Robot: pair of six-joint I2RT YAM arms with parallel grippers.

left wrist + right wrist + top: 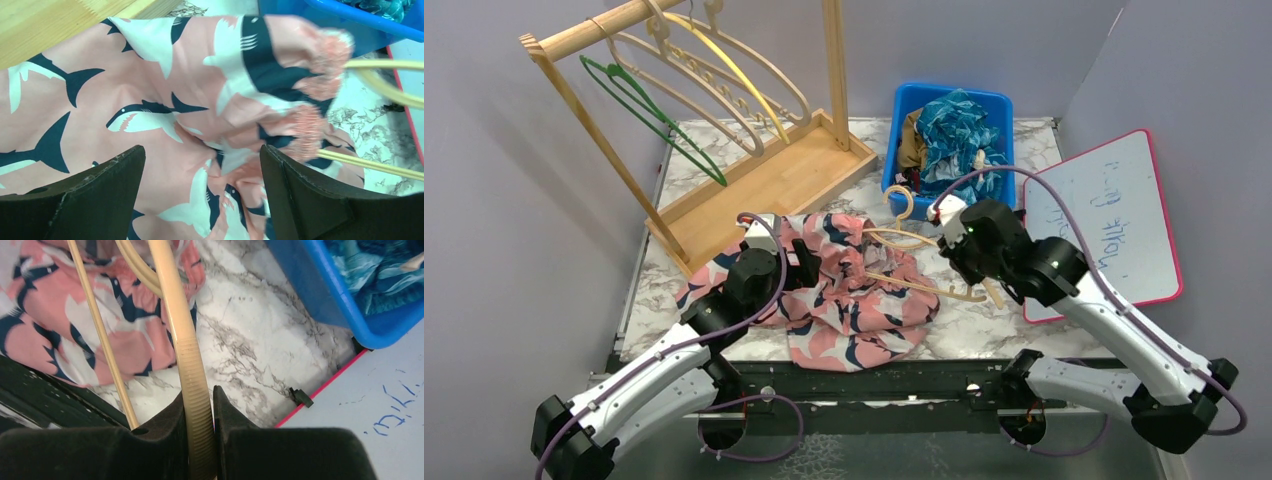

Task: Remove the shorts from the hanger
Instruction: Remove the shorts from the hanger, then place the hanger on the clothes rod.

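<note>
**Top external:** fixed, high behind both arm bases, which sit at 6 o'clock. Looks down and forward over the whole table (974,330).
**Left wrist:** close over the shorts (150,65), facing 1 o'clock toward the bin (360,20).
**Right wrist:** very close along the hanger (175,325), facing about 11 o'clock.
**Shared by all three views:** shorts, hanger, bin, marble tabletop.

Soft, even overhead light is filling the top view. The left wall (504,250) is shading darker, and the strip below the table (984,320) edge is sitting dim. Left wrist: shorts (150,115) are showing sharp mid-frame, the ruffled waistband at right is smearing into blur, and the left fingers (90,200) are reading near-black. Right wrist: hanger (187,365) is showing crisp, and the right fingers (280,450) are going flat black.
</note>
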